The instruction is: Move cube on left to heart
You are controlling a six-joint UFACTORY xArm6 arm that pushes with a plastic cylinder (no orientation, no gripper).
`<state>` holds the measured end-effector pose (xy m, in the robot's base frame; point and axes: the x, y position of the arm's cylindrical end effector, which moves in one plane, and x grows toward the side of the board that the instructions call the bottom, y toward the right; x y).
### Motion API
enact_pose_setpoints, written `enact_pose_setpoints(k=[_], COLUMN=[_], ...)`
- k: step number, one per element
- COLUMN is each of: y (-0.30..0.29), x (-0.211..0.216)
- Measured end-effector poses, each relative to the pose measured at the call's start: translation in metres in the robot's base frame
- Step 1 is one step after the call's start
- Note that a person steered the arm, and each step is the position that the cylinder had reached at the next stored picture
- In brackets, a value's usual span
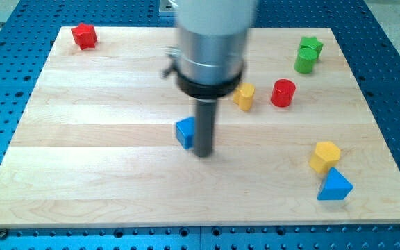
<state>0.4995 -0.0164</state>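
Observation:
A blue cube (185,131) lies near the middle of the wooden board (89,173). My tip (203,153) rests right beside it, touching its right side. A yellow heart-like block (244,96) sits up and to the right of the cube, partly behind the arm's body. A red cylinder (282,92) stands just right of that yellow block.
A red star block (84,35) is at the top left corner. Two green blocks (308,55) sit at the top right. A yellow block (324,156) and a blue triangular block (335,186) lie at the lower right. The arm's wide body (212,48) hides the board's top centre.

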Motion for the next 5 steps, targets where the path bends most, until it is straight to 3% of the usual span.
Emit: enact_pose_setpoints(k=[1,2,3,4,5], y=[-0.014,-0.026,-0.036,-0.068,-0.030], x=[-0.045,-0.050,-0.020,-0.101,-0.164])
